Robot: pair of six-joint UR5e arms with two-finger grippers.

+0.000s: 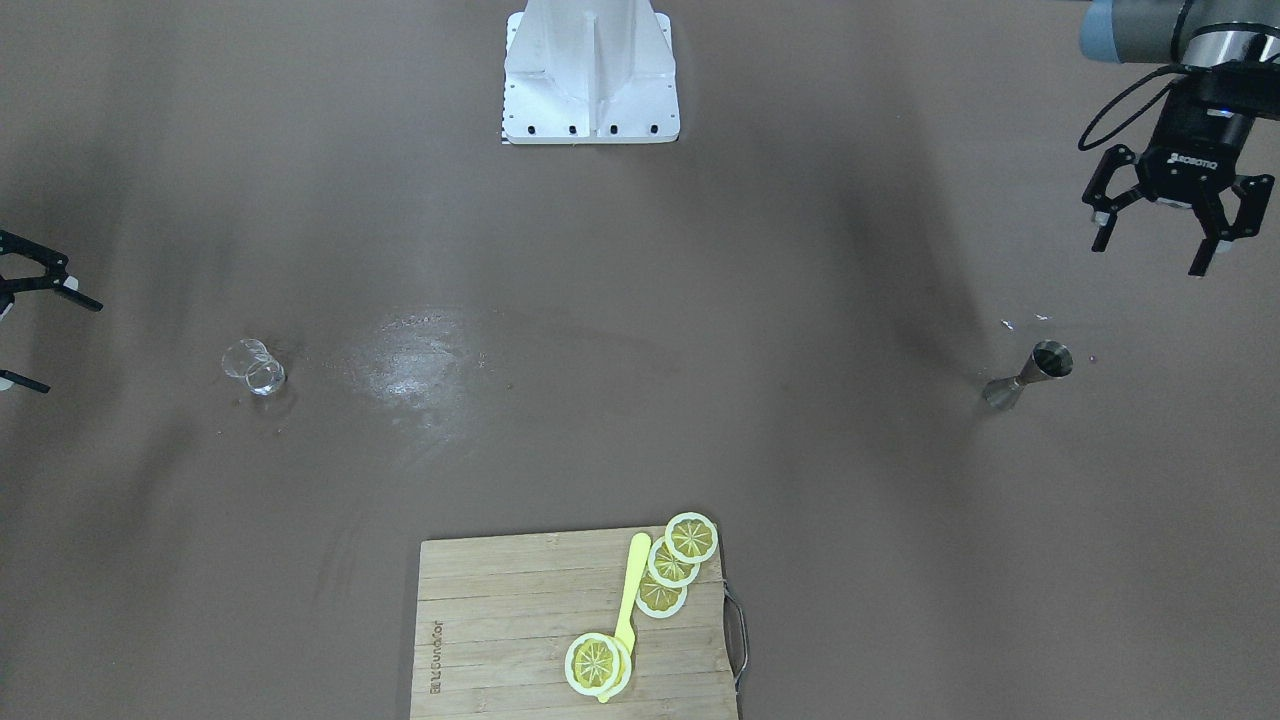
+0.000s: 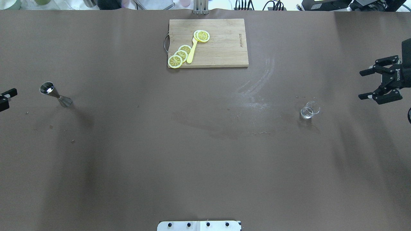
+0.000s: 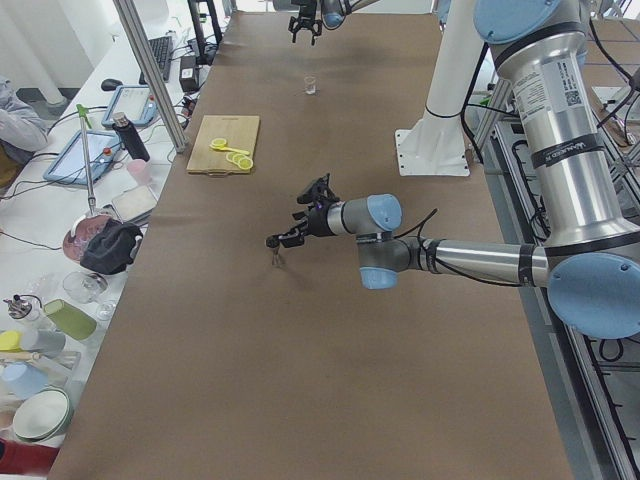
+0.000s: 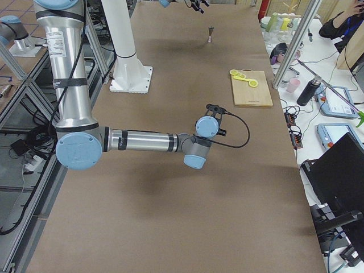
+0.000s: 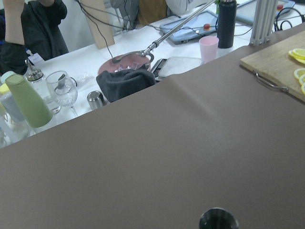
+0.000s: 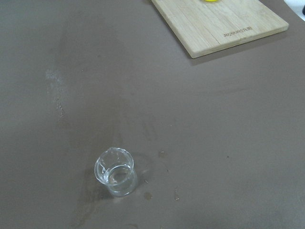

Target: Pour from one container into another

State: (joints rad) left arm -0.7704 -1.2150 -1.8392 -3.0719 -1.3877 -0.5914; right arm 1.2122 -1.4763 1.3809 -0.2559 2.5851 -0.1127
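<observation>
Facing the robot from the operators' side: left gripper [image 1: 1150, 255] hangs above the table [image 1: 640, 450] at the far right, fingers spread wide, nothing between them. The jigger [image 1: 1030, 375], metal, stands upright on the table near it, not touching. Right gripper [image 1: 60, 345] is half cut off by the left edge, fingers spread, empty. The glass beaker [image 1: 255, 368] stands upright on the table near that gripper, apart from it. Jigger and beaker sit well apart, at opposite ends. At the near edge lies a cutting board [image 1: 500, 620] with lemon slices [image 1: 690, 537] and a yellow knife [image 1: 632, 585] on it. The white robot base [image 1: 590, 75] is at top centre.

Overhead: same layout mirrored. Right gripper's two fingers show clearly parted, pointing toward the beaker. Only a tip of the left gripper shows at the left edge.

Left side view: near arm reaches low over the table, gripper just beside the jigger; contact cannot be judged from here.

Right side view: near arm stretches along the table; the beaker is hidden behind it.

Left wrist: jigger's round rim at the bottom edge, board corner upper right.

Right wrist: beaker upright on bare table, board beyond it.
</observation>
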